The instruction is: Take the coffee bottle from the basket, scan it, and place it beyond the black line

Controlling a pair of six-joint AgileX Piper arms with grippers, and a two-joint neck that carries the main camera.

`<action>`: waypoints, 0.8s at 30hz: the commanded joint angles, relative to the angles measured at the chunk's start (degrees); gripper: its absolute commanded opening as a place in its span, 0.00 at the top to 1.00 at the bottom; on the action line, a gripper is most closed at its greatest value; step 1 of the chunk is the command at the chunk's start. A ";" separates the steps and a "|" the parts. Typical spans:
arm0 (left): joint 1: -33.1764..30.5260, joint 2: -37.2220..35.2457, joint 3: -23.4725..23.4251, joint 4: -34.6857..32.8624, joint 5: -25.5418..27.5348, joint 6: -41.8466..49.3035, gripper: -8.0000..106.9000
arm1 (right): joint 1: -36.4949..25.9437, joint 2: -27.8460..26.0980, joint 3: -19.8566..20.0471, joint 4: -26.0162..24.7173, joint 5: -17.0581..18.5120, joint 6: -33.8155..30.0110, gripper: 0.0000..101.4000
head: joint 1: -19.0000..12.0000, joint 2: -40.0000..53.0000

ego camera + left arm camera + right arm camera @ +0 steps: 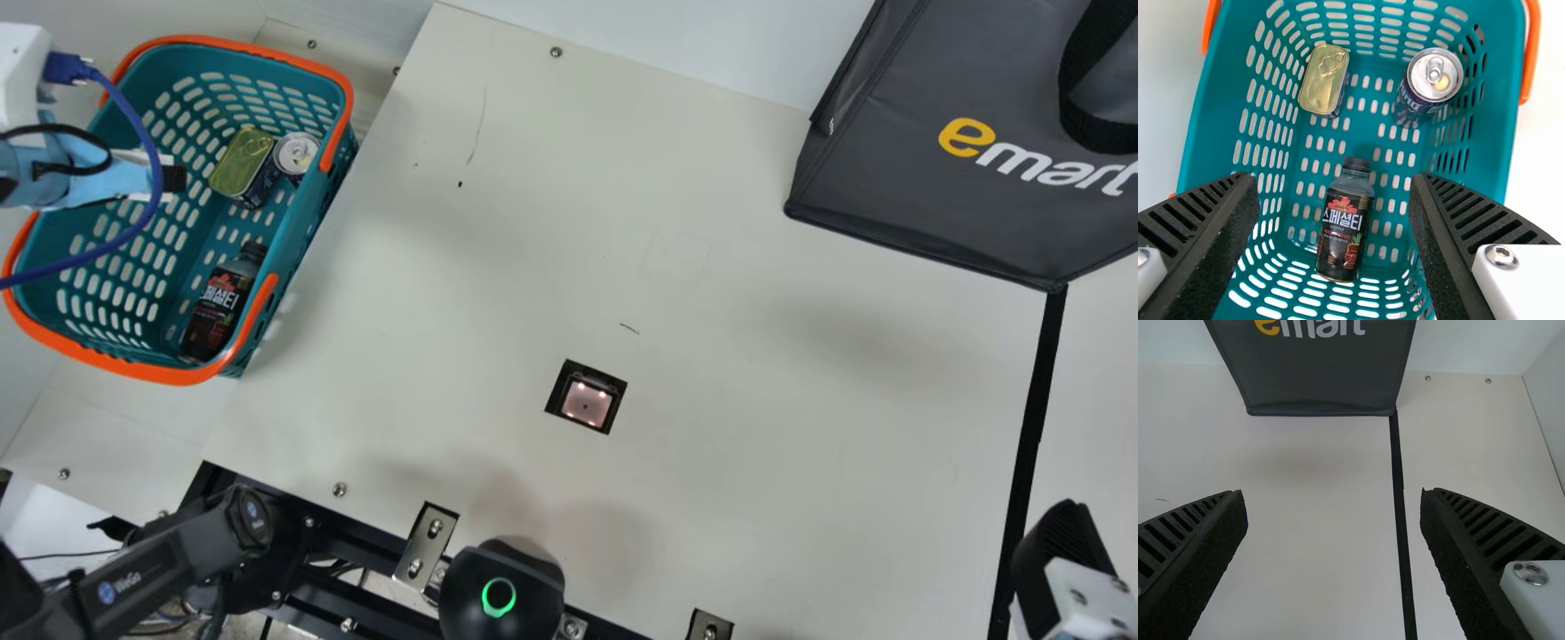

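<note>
Cream tabletop (756, 480) supports a task judged to be at its outset. The coffee bottle (1346, 227) lies in the teal basket (222, 41), which also holds a pull-tab tin (1325, 80) and a beverage can (1433, 79). The left gripper (1333, 180) is over the basket, fingers spread, grasping nothing. Grasping, scanning at the inset scanner (587, 404) and placement beyond the black line (1031, 418) remain. The right gripper (1333, 499) is likewise parted and empty.

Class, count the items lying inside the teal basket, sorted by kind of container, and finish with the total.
Coffee bottle: 1
Flat tin with ring pull: 1
Round drink can: 1
Total in the basket: 3
</note>
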 commanded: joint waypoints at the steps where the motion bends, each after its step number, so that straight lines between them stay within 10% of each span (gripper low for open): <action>1: 0.15 0.97 0.15 -0.21 -0.48 0.90 0.15 | 0.00 0.00 0.00 0.00 0.00 0.00 0.10 | -1.48 0.14; 24: 0.06 11.74 4.46 -3.57 -11.36 8.17 0.15 | 0.00 0.00 0.00 0.00 0.00 0.00 0.10 | -1.48 0.14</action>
